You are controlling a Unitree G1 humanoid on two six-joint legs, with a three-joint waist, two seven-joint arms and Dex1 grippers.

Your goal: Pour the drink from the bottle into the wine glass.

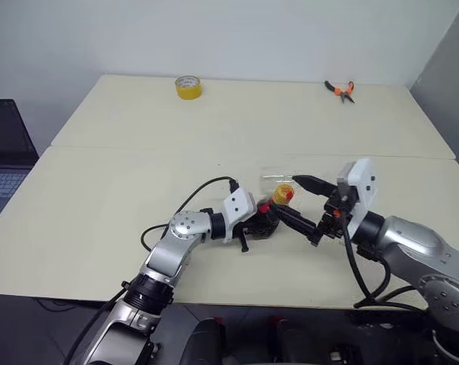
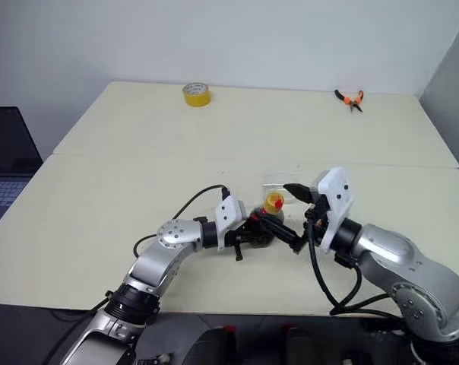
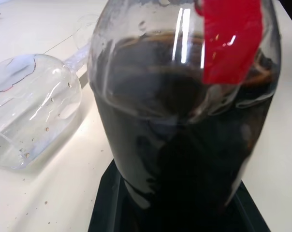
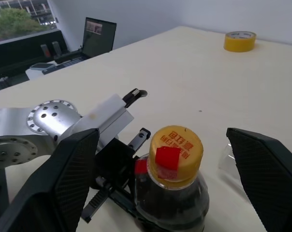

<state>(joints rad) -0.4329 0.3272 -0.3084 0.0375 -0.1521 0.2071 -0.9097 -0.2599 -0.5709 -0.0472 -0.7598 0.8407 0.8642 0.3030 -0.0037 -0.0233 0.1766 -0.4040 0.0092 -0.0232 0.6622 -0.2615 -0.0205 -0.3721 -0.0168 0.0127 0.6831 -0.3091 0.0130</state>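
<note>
Bottle (image 1: 271, 217) centre frame, clenched in my left gripper (image 1: 261, 220) | right gripper (image 4: 165, 188) spread wide around yellow cap (image 4: 177, 146) | wine glass (image 3: 32, 108) lying beside.

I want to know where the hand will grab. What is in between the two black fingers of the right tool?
The bottle's yellow cap sits between the fingers of the open right tool, untouched. The right wrist view shows it.

You get bright, even light; glare streaks the bottle (image 3: 184, 121), and the glass (image 3: 32, 106) beside it looks soft.
</note>
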